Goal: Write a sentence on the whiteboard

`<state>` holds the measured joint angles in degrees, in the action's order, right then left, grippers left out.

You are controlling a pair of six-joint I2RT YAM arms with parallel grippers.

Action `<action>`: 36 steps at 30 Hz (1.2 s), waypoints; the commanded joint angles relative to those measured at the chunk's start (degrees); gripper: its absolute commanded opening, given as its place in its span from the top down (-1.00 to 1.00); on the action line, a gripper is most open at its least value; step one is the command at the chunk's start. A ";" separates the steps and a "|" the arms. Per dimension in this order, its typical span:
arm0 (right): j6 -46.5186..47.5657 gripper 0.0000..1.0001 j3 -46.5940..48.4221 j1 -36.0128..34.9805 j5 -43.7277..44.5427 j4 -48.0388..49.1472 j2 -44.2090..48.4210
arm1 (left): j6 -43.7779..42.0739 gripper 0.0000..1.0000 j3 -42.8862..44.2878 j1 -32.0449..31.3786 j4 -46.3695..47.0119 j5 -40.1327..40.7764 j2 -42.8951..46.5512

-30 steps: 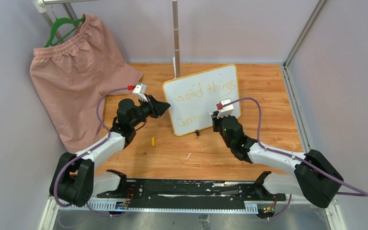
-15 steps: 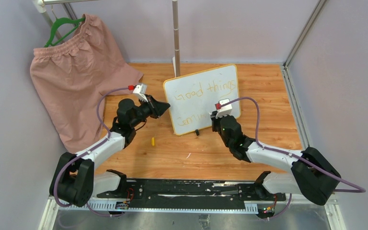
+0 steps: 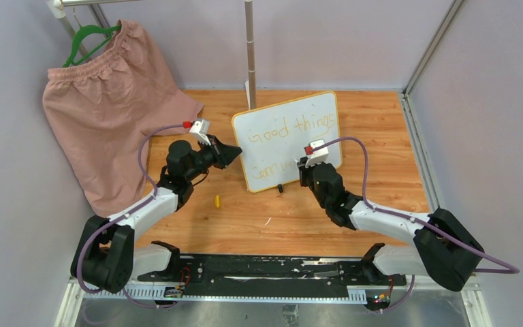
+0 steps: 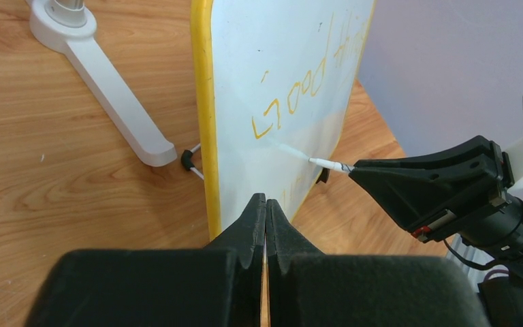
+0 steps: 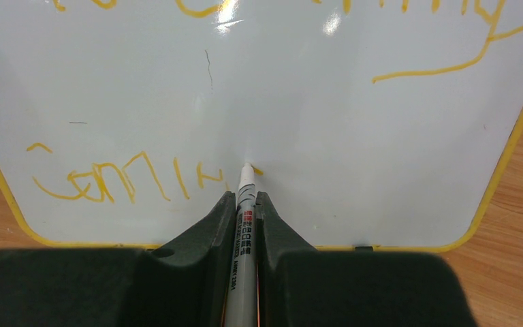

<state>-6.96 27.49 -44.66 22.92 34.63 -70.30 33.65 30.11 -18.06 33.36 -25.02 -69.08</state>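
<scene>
Black foam right gripper (image 5: 245,199) is clamped on a white marker (image 5: 243,231), its tip touching the whiteboard (image 5: 381,157) low down, just right of the last letters of the yellow sentence (image 5: 102,180). The left gripper (image 4: 265,204), fingers pressed together, sits near the board's left edge. Wooden table (image 3: 388,122) shows bare to the board's right.

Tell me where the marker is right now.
In the right wrist view, the marker is clamped in the right gripper, its tip against the whiteboard's lower half, at the left end of the rightmost yellow stroke of the sentence's second line.
</scene>
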 commanded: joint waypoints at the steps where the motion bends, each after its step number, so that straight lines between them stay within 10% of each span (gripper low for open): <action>1: -0.67 1.00 0.97 -0.42 -1.94 -1.00 -0.40 | -0.68 1.00 0.56 0.59 2.19 -0.74 -0.38; 36: -1.46 1.00 1.79 0.82 4.42 -6.60 1.70 | -0.40 1.00 0.47 0.60 2.58 -0.96 -0.47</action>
<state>-8.36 27.42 -44.66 24.38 28.60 -69.47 33.65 30.11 -18.06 33.36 -25.34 -69.30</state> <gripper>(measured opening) 0.166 0.009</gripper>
